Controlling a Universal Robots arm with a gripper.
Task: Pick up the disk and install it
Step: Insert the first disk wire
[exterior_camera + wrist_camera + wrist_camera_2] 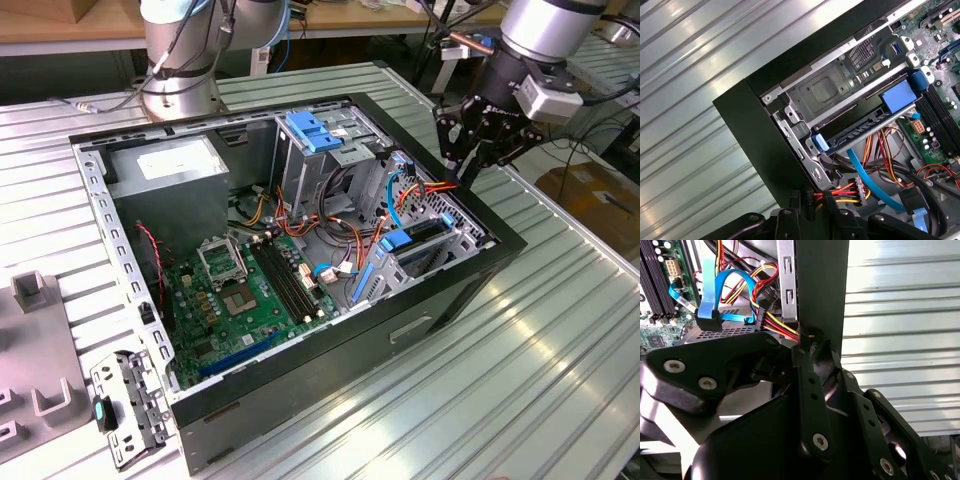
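Our claw (462, 178) is hanging by wires (432, 186) at two o'clock of the case (300, 392); we cannot tell its grip. It may be snagging them.

Your exterior view looks down at a slant from high and well back, taking in the whole open computer case (400, 330) on the ribbed bench (540, 350). Both wrist views sit close above one case corner and share its red-and-yellow cables (777, 322) (845, 190).
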